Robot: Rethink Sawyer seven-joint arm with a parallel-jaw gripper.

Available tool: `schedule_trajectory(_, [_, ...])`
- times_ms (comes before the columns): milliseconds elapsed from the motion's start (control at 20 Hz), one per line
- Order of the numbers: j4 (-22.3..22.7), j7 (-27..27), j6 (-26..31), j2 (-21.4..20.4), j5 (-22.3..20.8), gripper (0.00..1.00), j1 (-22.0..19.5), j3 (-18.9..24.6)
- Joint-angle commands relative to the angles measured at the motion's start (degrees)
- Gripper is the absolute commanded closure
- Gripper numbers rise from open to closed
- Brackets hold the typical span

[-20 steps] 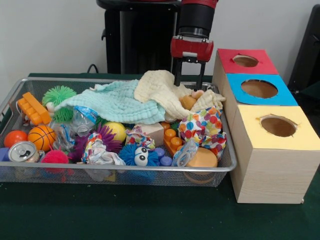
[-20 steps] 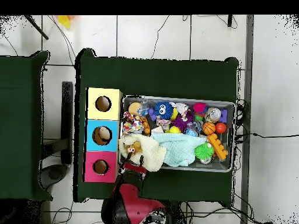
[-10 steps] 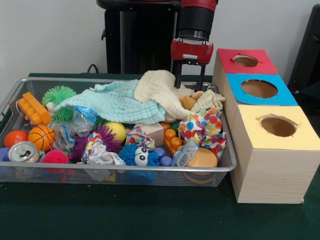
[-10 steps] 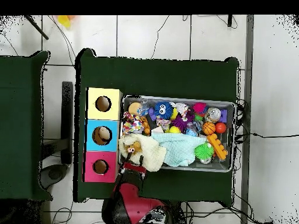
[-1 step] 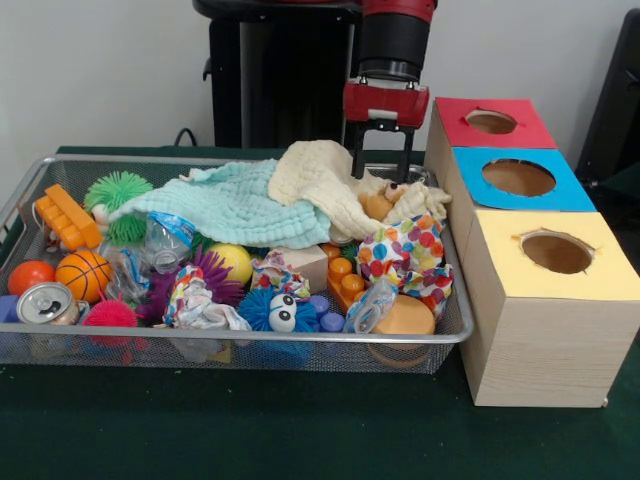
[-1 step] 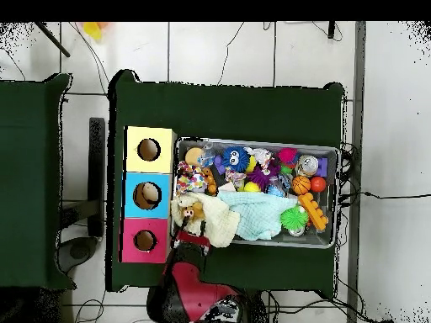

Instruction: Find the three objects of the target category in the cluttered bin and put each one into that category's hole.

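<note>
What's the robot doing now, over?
Gripper open, empty, above cream cloth. Small brown plush toy just below, partly wrapped in cloth. Boxes' holes clear; red box nearest.

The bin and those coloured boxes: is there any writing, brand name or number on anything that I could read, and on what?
No text can be read in either view.
Crushed plastic bottle: it bears a blue label, but any print on it is too blurred to read.
Silver can: only the lid shows; no lettering can be made out.
Red box, blue box, yellow box: plain coloured tops with holes, no writing.
Tool: no marking visible.
</note>
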Motion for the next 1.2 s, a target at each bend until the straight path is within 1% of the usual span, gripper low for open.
schedule_trajectory(50, [-9.12,8.51,-7.35,1.12,-0.71,0.00,-0.43,3.36])
schedule_trajectory(550, [-9.79,8.10,-7.88,1.27,-1.89,0.00,-0.87,3.35])
schedule_trajectory(900, [-10.37,7.42,-6.91,1.25,-2.38,0.00,-0.81,3.29])
schedule_trajectory(1200, [-10.64,6.76,-6.29,1.69,-1.78,0.00,-0.35,2.95])
